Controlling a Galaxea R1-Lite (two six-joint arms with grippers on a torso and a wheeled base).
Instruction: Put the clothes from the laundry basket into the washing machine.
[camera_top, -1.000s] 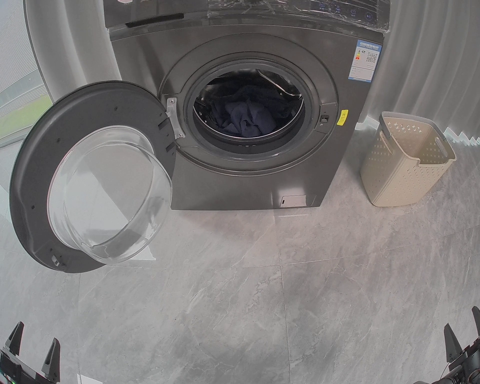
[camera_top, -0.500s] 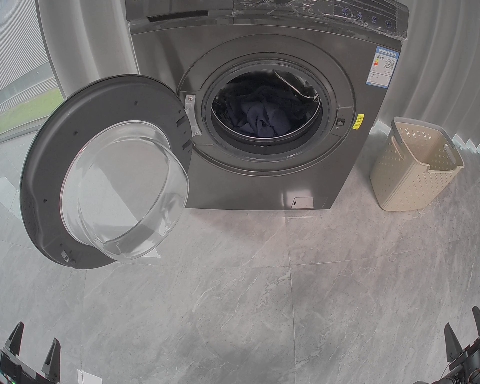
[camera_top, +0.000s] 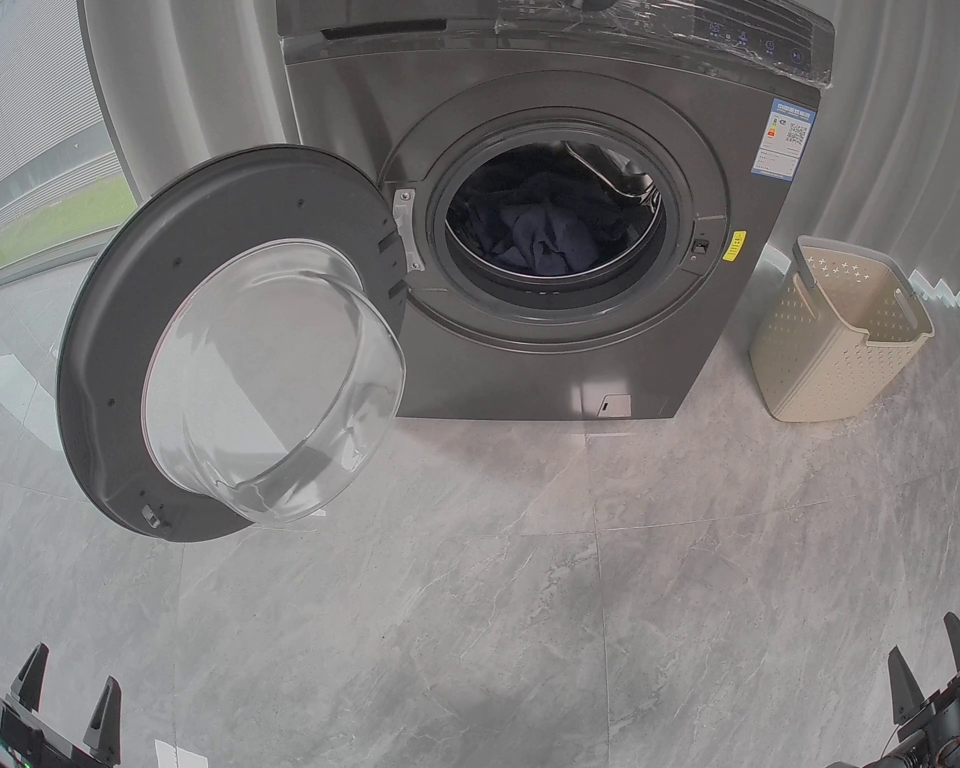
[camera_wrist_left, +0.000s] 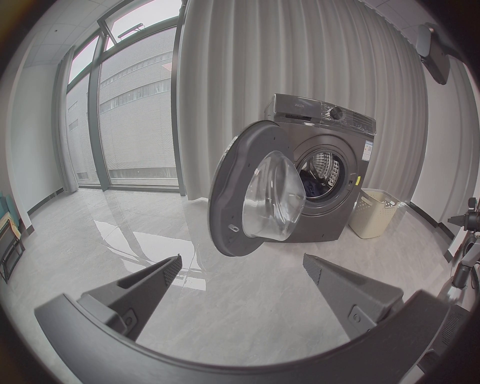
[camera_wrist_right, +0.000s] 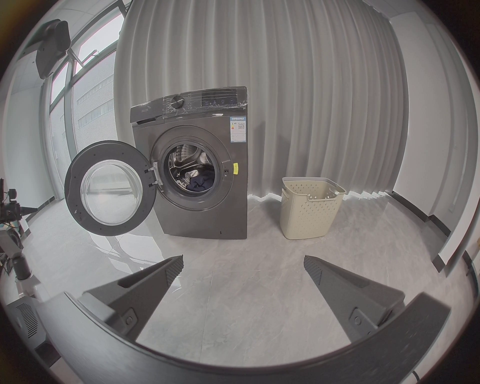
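The left hand (camera_wrist_left: 241, 260) is released: its two dark fingers stand spread wide with nothing between them, high over the grey tiled floor (camera_top: 480, 620). The right hand (camera_wrist_right: 242, 260) is the same, fingers parted and empty, over the floor on the robot's right.

Ahead of the left hand and well apart from it hangs the door (camera_top: 230, 340) of the washing machine (camera_top: 520, 380). The door is round, dark grey and fitted with a clear bowl-shaped window, and it is swung wide open toward the robot's left. The machine itself stands farther out, ahead of the space between the two hands. Its round opening is uncovered, and dark blue clothes (camera_top: 535, 240) lie bunched in the drum, far from either hand.

Ahead of the right hand, also well apart, the laundry basket (camera_top: 835, 350) stands upright on the floor. It is beige with perforated walls and sits just beside the machine's right side, with a strip of floor between them.

A blue-and-white label (camera_top: 783, 138) sits at the upper right corner of the machine's front. A small yellow sticker (camera_top: 735, 245) sits beside the latch, right of the opening. The control panel (camera_top: 760, 40) along the top is under clear film. The print on all of these is too small to read.
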